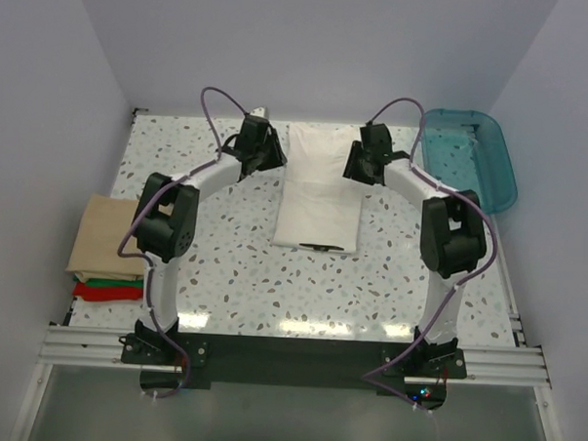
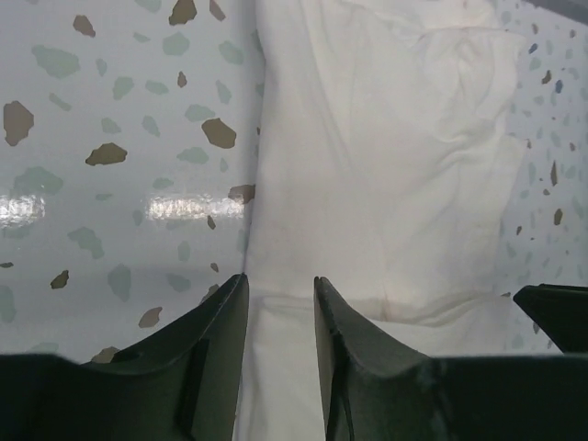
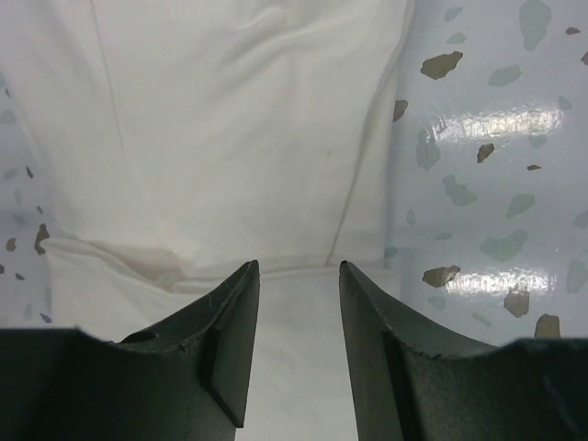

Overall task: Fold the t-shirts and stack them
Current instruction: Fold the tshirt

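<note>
Teal plastic bin (image 1: 469, 158) at the far right corner of a speckled table (image 1: 272, 278); metal rail (image 1: 298, 355) along its near edge.

White arm links (image 1: 161, 285), black joints (image 1: 165, 218), purple cables (image 1: 211, 114), dark wedge-shaped tool fingers (image 3: 230, 349)

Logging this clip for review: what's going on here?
T-shirt folding, mid-job. A white shirt lies mid-table, folded into a long strip. The left gripper and right gripper sit near its far end, one at each side, jaws open and holding nothing. A folded stack, tan over green and red, sits at the left edge.
</note>
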